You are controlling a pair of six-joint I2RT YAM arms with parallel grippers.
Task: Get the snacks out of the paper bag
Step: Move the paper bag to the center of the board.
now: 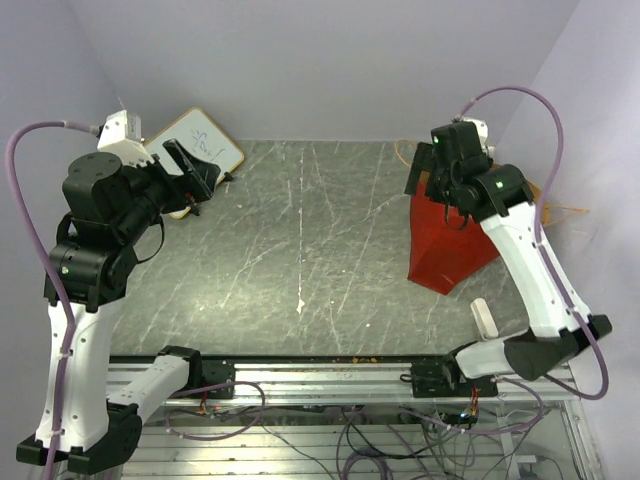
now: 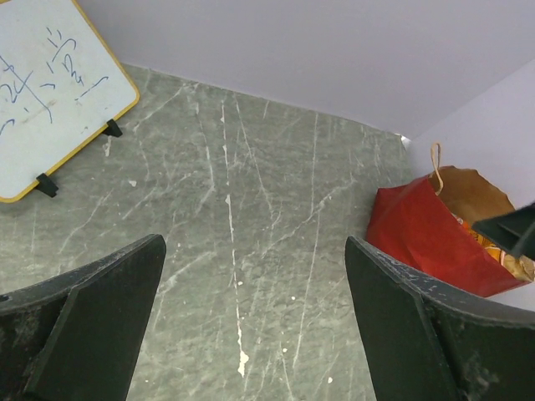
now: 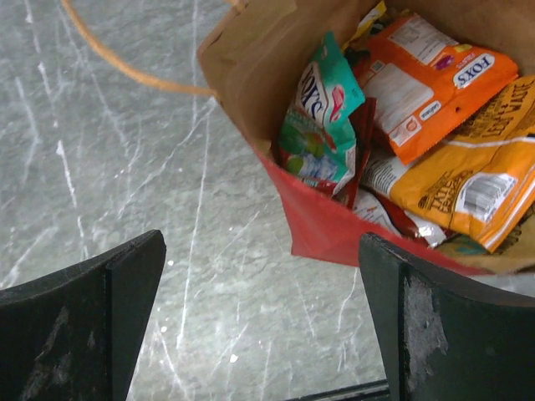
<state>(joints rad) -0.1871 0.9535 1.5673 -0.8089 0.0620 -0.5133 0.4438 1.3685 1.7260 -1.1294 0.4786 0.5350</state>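
Wide apart and empty, the right gripper (image 3: 261, 251) shows its black fingers (image 3: 84, 317) in the lower corners of the right wrist view. Just beyond them, in the upper right of that frame, the red paper bag (image 3: 326, 225) gapes open. It is brown inside, and its tan loop handle (image 3: 125, 67) curves over the grey marbled table (image 3: 100, 184). Inside lie the snacks (image 3: 393, 167): a teal packet (image 3: 322, 125) upright against the near wall, an orange Fox's packet (image 3: 426, 79) behind it, and a yellow packet (image 3: 468, 188) lying across at the right. In the top view the bag stands at the right of the frame, under the right arm. The left gripper (image 2: 255, 246) hovers at the upper left of that view, also spread with nothing held, near a white whiteboard (image 2: 50, 92)
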